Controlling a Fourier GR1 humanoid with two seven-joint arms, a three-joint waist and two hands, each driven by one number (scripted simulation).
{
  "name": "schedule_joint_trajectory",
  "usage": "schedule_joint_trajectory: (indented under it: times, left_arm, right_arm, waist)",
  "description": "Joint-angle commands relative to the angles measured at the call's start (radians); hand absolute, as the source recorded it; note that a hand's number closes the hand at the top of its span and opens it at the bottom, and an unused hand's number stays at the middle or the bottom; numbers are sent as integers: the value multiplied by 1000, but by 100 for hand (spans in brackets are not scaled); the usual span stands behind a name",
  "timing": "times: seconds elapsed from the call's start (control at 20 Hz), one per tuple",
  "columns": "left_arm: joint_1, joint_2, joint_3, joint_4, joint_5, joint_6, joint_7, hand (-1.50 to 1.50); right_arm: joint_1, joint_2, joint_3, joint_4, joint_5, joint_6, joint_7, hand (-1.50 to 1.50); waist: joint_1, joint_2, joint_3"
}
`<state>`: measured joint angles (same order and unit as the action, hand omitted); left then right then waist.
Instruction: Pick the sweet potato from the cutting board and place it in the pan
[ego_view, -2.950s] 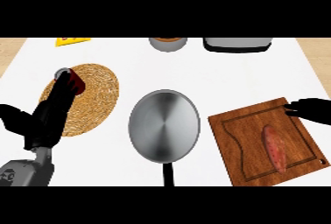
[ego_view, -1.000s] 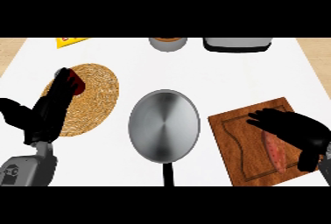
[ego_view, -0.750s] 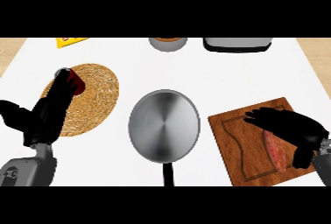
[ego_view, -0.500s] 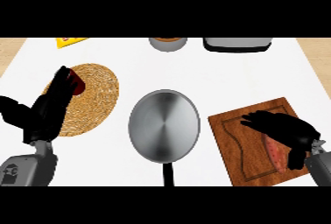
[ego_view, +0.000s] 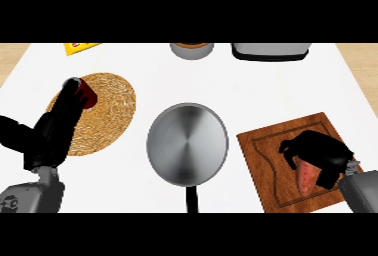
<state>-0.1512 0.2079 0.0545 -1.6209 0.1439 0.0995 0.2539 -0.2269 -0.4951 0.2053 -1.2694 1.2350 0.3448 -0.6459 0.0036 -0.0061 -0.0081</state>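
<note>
The right hand is over the board at the right of the bench, its fingers curled down around the upper end of the sweet potato. The reddish lower end of the potato sticks out just below the hand, toward the picture's lower edge, and it lies on the board's recessed middle. Whether it is lifted off the wood or resting on it cannot be told.

The pan sits left of this hand, close to the board's left edge, its steel bowl holding nothing and its dark handle pointing toward the lower edge.

The left hand shows at the far left, fingers straight and pointing up, holding nothing. Its fingertips overlap a round woven mat, and a small dark red thing lies on the mat just beside the fingertips.

Far above both hands, along the bench's back edge, stand a yellow item, a round grey container and a grey appliance, all partly cut off. No writing or label can be read on anything.
</note>
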Motion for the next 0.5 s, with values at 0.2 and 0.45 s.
schedule_joint_trajectory:
  times: [0.2,0.45]
  left_arm:
    - [-54,-15,31,106,-9,-15,-49,0]
    - [8,-8,16,28,-5,-11,-14,0]
  right_arm:
    - [26,38,-24,-13,-22,25,-44,150]
    - [55,481,86,-103,69,94,489,150]
  waist:
    - [-8,7,8]
    - [-7,-7,2]
